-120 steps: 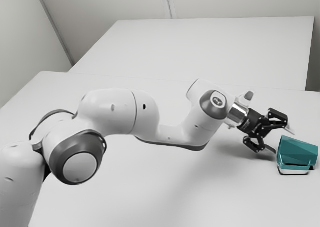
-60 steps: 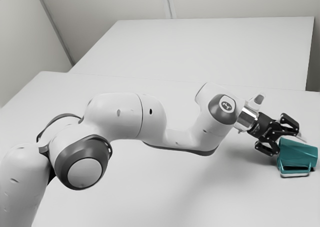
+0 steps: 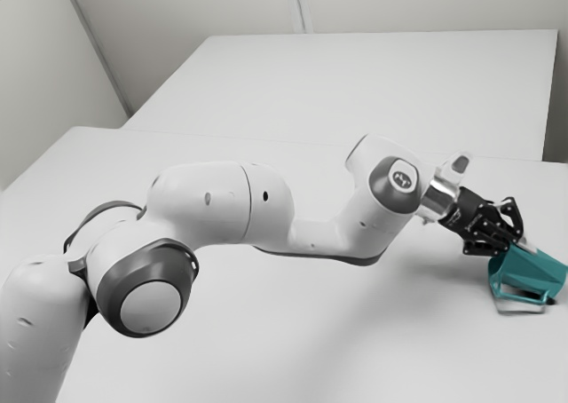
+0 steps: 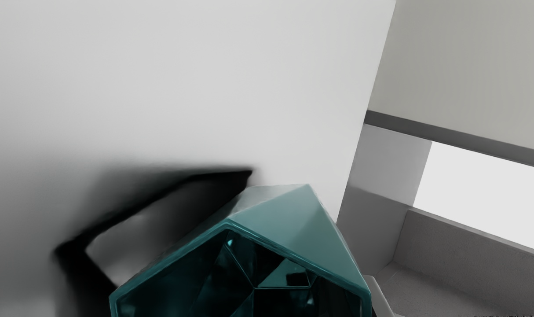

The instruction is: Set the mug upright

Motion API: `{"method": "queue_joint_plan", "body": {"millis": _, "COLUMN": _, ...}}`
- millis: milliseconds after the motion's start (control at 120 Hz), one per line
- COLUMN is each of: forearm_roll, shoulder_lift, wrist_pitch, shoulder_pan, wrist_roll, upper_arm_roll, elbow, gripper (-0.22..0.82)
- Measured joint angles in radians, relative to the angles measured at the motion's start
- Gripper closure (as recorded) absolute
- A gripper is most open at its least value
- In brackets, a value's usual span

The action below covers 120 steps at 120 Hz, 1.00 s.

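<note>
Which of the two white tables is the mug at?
The nearer table, under the robot's arm and the tipped mug; the farther table is behind it.

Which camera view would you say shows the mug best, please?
The exterior view: it shows the mug side-on, with its handle. The wrist view looks into its mouth, cut off at the bottom edge.

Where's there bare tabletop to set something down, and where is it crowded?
Free patches: the rear table, between wall and near table; and the near table's stretch between the arm and the exterior view's bottom edge. Crowded: that view's right, where the gripper is at the tipped mug.
</note>
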Motion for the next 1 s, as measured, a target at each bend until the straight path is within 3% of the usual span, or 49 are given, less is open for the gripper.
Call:
{"method": "queue_joint_plan", "body": {"millis": 225, "forearm_roll": 0.029, "shoulder_lift": -0.037, "wrist_pitch": 0.000, "shoulder_pan": -0.005, "wrist_roll": -0.004, "upper_arm_roll": 0.017, "elbow": 0.005, "gripper": 0.77}}
{"method": "queue_joint_plan", "body": {"millis": 492, "forearm_roll": 0.446, "shoulder_lift": -0.290, "wrist_pitch": -0.021, "shoulder_pan": -0.005, "wrist_roll": -0.068, "upper_arm_roll": 0.119, "elbow": -0.192, "gripper": 0.77}}
{"method": "queue_joint_plan", "body": {"millis": 608, "forearm_roll": 0.647, "shoulder_lift": -0.393, "wrist_pitch": -0.090, "shoulder_pan": -0.003, "wrist_roll": -0.119, "upper_arm_roll": 0.162, "elbow": -0.259, "gripper": 0.77}}
{"method": "queue_joint_plan", "body": {"millis": 825, "forearm_roll": 0.934, "shoulder_lift": -0.551, "wrist_pitch": -0.217, "shoulder_pan": 0.061, "wrist_roll": -0.204, "upper_arm_roll": 0.179, "elbow": -0.394, "gripper": 0.77}}
{"method": "queue_joint_plan", "body": {"millis": 1000, "forearm_roll": 1.028, "shoulder_lift": -0.656, "wrist_pitch": -0.290, "shoulder_pan": 0.130, "wrist_roll": -0.240, "upper_arm_roll": 0.178, "elbow": -0.512, "gripper": 0.77}}
